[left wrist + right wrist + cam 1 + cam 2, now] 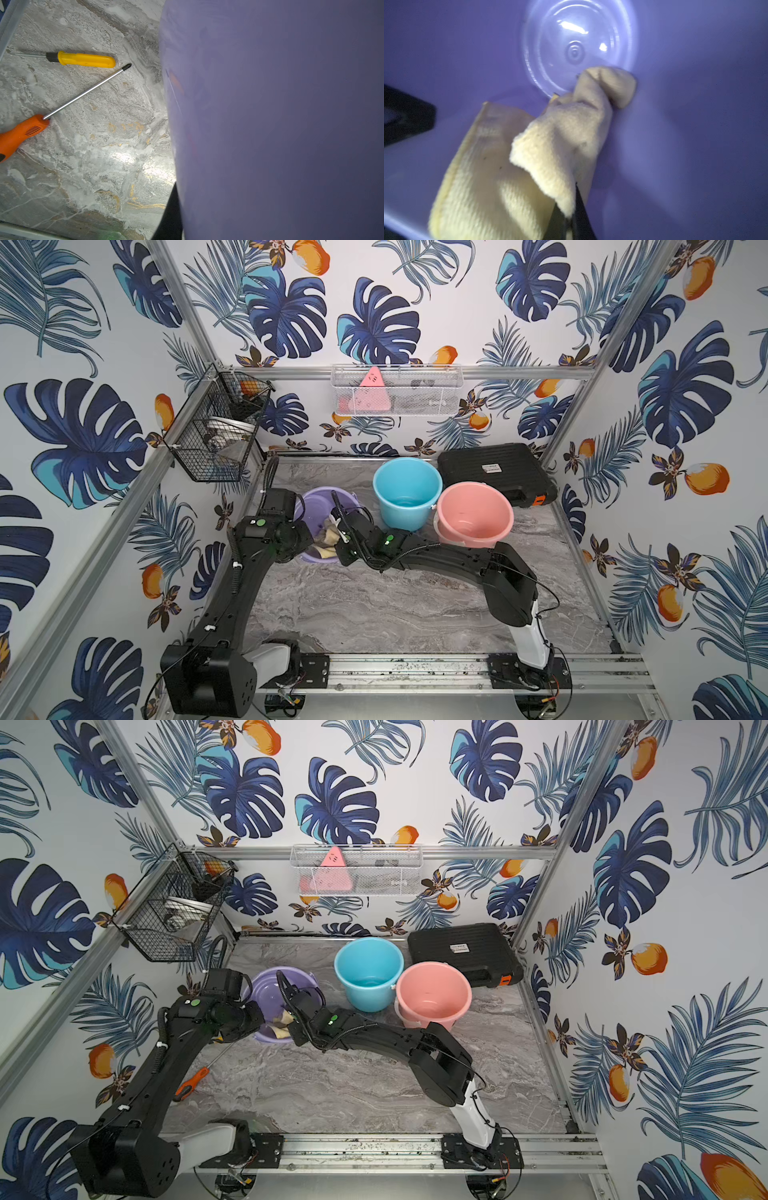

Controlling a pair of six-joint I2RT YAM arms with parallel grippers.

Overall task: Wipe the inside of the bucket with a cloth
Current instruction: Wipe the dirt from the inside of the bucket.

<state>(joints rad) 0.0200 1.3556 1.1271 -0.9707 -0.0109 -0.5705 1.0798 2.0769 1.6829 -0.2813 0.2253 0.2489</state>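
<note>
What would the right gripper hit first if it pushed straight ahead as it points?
Probably the inner wall of the lilac plastic bucket, near its round base, with the pale yellow terry cloth pinched in the right gripper pressed there first. Depth is unclear.

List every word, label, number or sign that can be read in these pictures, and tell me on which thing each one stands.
No text can be read.
White label on the black case: printed lines, too small to read.
Pink triangle in the white mesh basket: dark marks, too blurred to read.
Purple bucket, blue bucket, pink bucket, cloth, yellow screwdriver, orange screwdriver: no writing visible.
</note>
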